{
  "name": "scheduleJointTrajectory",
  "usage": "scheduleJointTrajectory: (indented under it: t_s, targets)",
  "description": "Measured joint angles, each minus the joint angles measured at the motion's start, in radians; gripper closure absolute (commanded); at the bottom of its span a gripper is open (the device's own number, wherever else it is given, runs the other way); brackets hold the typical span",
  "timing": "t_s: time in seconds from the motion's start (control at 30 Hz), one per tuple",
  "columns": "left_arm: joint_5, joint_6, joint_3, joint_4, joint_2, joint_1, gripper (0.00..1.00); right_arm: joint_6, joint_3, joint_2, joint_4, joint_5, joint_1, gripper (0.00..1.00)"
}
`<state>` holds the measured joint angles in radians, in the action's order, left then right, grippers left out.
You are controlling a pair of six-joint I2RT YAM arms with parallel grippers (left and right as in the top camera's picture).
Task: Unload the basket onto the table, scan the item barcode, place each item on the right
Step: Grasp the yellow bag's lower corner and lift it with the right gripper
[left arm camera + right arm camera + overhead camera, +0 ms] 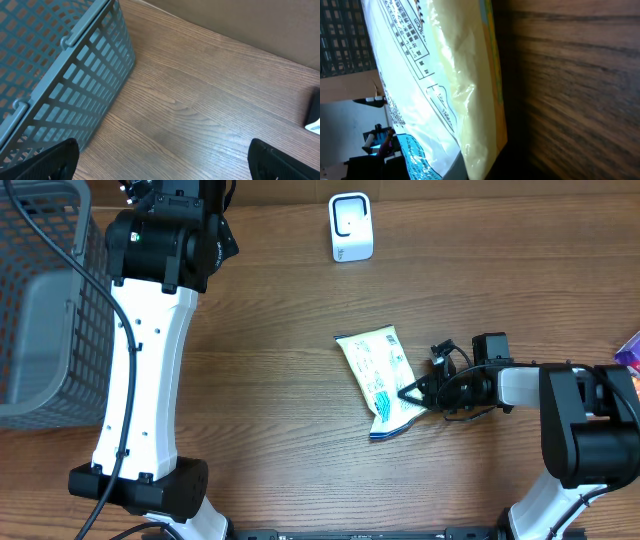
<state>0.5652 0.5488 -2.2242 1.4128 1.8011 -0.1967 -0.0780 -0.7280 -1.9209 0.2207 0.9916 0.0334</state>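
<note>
While the packet (pixel 435 85) is crowding my right wrist view and hiding my fingers there, overhead my right gripper (pixel 408 393) is clamping its lower right edge, right of centre. My left gripper (pixel 167 161) is hanging with jaws wide apart, only fingertips (pixel 52 160) showing at the lower corners, the basket (pixel 60 75) cut off at upper left. Bare table (pixel 280 330) is stretching between packet and scanner (pixel 351 227) at the top.
</note>
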Motion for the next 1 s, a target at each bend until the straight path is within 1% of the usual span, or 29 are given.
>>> scheduleJointTrajectory:
  t_s: [0.17,0.27,0.43,0.57,0.73,1.0]
  targets:
    - [0.000,0.000,0.000,0.000,0.000,0.000,0.00,0.020,-0.027,0.001,0.019,0.026,0.000,0.96]
    - [0.000,0.000,0.000,0.000,0.000,0.000,0.00,0.043,-0.074,0.037,0.086,0.025,0.000,0.96]
    - [0.000,0.000,0.000,0.000,0.000,0.000,0.00,0.077,-0.180,0.196,0.214,-0.002,0.000,0.96]
    - [0.000,0.000,0.000,0.000,0.000,0.000,0.00,0.087,-0.253,0.337,0.275,-0.021,0.001,0.96]
    - [0.000,0.000,0.000,0.000,0.000,0.000,0.00,0.096,-0.265,0.488,0.372,-0.026,0.014,0.96]
    - [0.000,0.000,0.000,0.000,0.000,0.000,0.00,0.098,-0.265,0.679,0.520,-0.031,0.063,0.96]
